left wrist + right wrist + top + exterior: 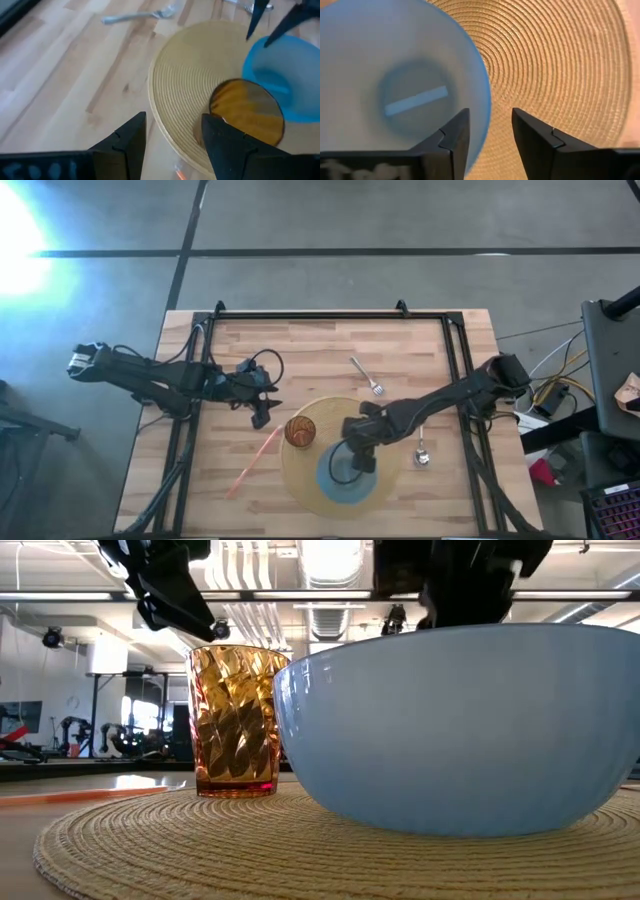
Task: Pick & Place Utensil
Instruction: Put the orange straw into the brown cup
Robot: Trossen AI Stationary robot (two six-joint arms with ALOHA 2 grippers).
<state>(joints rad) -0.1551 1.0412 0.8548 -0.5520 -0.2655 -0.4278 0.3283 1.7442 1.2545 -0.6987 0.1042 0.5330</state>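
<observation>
From overhead the whole layout is plain: a fork (367,376) lies on the bare wooden table (300,345) beyond the round woven placemat (300,470), and a spoon (422,452) lies just off the mat's right edge, both untouched. An orange straw-like stick (252,462) lies on the wood to the mat's left. The level camera shows none of the cutlery; it is filled by the pale blue bowl (460,730) and the amber ribbed glass (235,722) standing side by side on the mat, close together, though I cannot tell whether they touch.

The right gripper (489,132) hangs over the bowl's rim, its fingers (452,137) moderately apart with the rim running between them; one finger sits over the bowl's inside, the other over the mat. It holds nothing, and whether a pad touches the rim is hard to say.

The left gripper (172,137) hovers beside the glass at the mat's left edge, fingers parted and empty.
</observation>
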